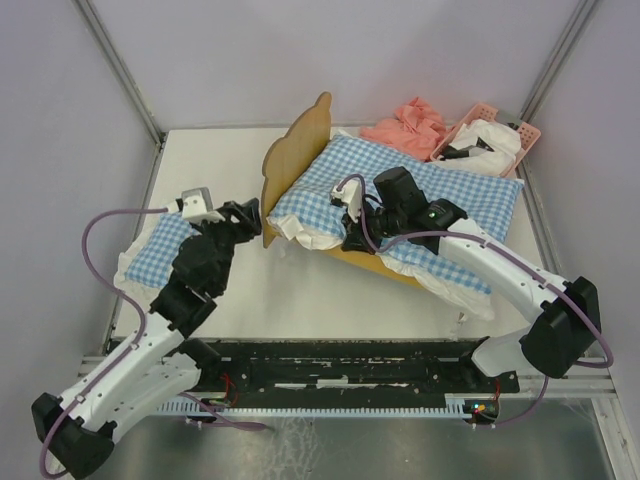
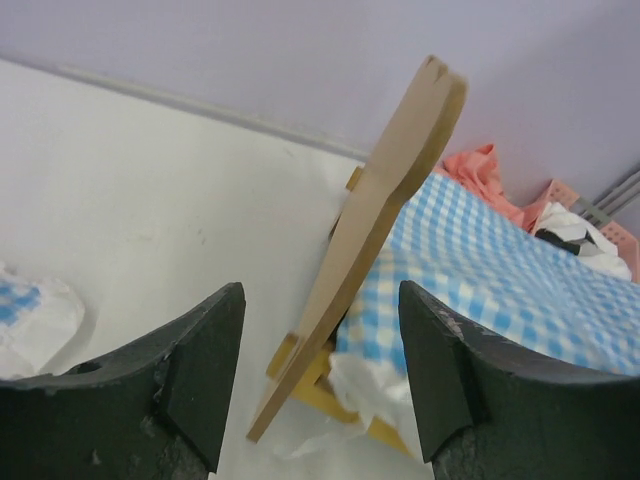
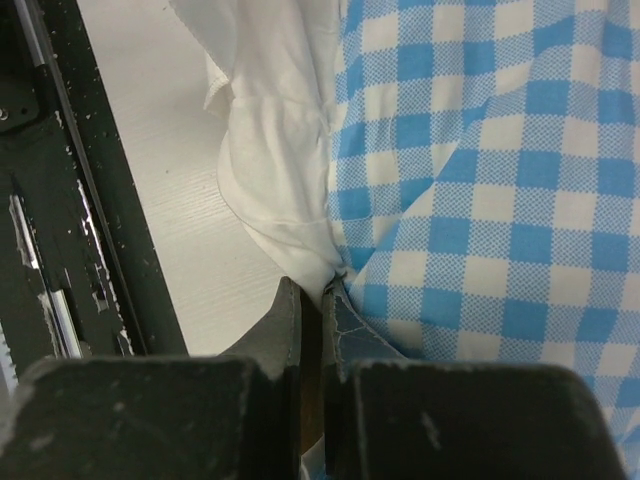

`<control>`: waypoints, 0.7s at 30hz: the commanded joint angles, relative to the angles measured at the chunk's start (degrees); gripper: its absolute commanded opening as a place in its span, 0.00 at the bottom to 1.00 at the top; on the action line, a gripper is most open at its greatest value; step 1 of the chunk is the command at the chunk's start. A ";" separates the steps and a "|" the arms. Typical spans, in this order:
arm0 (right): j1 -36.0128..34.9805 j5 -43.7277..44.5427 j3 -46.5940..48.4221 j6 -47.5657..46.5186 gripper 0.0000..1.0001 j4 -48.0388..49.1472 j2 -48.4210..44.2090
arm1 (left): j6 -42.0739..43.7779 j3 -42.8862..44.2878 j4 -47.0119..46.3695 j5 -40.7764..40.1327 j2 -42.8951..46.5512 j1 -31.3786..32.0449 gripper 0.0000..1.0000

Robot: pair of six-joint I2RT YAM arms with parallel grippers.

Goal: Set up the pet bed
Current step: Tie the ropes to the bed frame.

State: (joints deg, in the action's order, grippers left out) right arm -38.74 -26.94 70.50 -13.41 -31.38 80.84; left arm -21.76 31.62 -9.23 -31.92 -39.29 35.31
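The pet bed [image 1: 296, 152] stands tilted in the middle of the table, its light-wood wavy headboard [image 2: 398, 190] on edge. A blue-and-white checked cushion [image 1: 420, 190] with a white frill lies over the bed. My left gripper [image 1: 250, 214] is open just left of the headboard's near end, holding nothing. In the left wrist view its fingers [image 2: 205, 365] flank the headboard's lower corner without touching it. My right gripper [image 3: 322, 290] is shut on the cushion's white frill [image 3: 270, 150] at the bed's near side, beside the checked cushion [image 3: 480, 180].
A small checked pillow [image 1: 158, 250] lies at the left under my left arm. A pink basket [image 1: 497, 132] with white items stands at the back right, with a coral cloth [image 1: 410, 122] beside it. A black rail [image 1: 350, 370] runs along the near edge.
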 commanded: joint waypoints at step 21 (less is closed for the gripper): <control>0.06 -23.65 3.97 -26.02 0.02 -3.23 -2.84 | 13.34 31.81 18.83 -2.21 -27.28 -0.76 0.04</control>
State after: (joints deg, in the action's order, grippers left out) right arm -37.91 -38.11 71.46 -29.98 -41.91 80.73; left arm -9.23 62.37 8.43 -26.85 -70.15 35.09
